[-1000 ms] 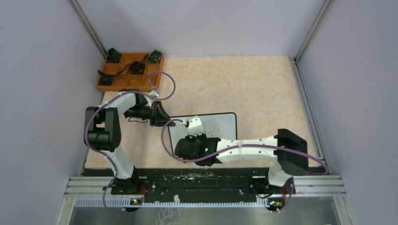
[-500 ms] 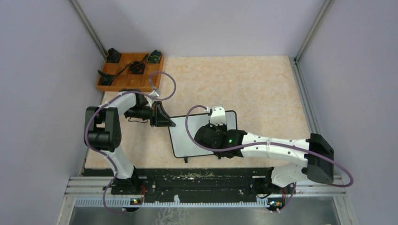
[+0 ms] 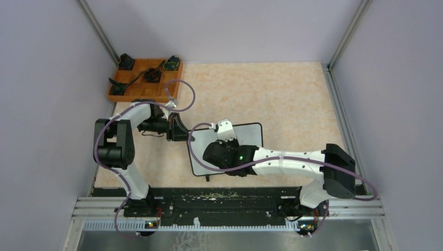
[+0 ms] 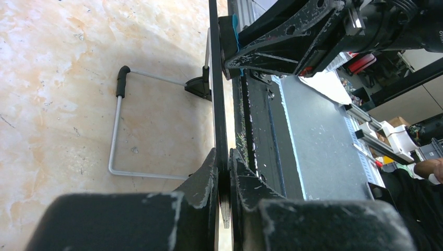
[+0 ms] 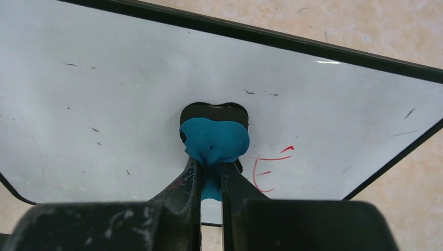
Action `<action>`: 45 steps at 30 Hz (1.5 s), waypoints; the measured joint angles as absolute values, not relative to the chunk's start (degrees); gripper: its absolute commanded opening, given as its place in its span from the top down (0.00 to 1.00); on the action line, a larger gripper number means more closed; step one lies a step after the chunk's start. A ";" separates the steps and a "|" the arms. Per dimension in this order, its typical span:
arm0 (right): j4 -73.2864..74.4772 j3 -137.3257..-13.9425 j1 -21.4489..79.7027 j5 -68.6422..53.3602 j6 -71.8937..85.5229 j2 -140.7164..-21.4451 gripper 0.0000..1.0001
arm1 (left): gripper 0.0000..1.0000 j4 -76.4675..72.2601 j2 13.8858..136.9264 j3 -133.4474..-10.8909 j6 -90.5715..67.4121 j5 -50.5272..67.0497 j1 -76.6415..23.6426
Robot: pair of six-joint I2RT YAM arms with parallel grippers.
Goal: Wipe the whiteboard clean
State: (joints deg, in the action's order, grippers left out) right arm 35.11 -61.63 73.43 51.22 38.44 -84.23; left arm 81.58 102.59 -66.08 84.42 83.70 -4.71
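Roughly centred on the counter (image 3: 292, 94), the whiteboard (image 3: 249, 136) sat to the near right of the orange tray (image 3: 140, 66), with red strokes (image 5: 266, 167) showing near its middle. Beside them the right claw (image 5: 211, 172) clenched a blue eraser (image 5: 214, 138) against its face; the left claw (image 4: 223, 164) gripped its tray-side edge, near a wire stand (image 4: 116, 133).

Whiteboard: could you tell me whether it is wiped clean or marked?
Marked: red strokes show on the whiteboard beside the blue eraser pad.
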 measured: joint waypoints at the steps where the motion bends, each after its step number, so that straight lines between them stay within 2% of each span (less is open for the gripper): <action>1: 35.03 -61.95 73.54 51.13 38.35 -84.55 1.00 | 1.00 81.58 102.59 -66.08 84.42 83.70 -4.71; 10: 36.58 -61.82 73.60 52.12 41.69 -83.46 1.00 | 1.00 81.58 102.59 -66.08 84.47 83.74 -4.80; 21: 42.13 -53.12 69.60 55.11 45.08 -69.52 1.00 | 1.00 81.58 102.59 -66.08 84.66 83.70 -4.89; 39: 30.81 -54.28 78.26 50.19 42.61 -81.10 1.00 | 1.00 81.58 102.59 -66.22 84.36 83.55 -4.84; 45: 31.86 -54.54 78.22 50.41 44.16 -81.71 1.00 | 1.00 81.58 102.59 -66.22 84.36 83.55 -4.84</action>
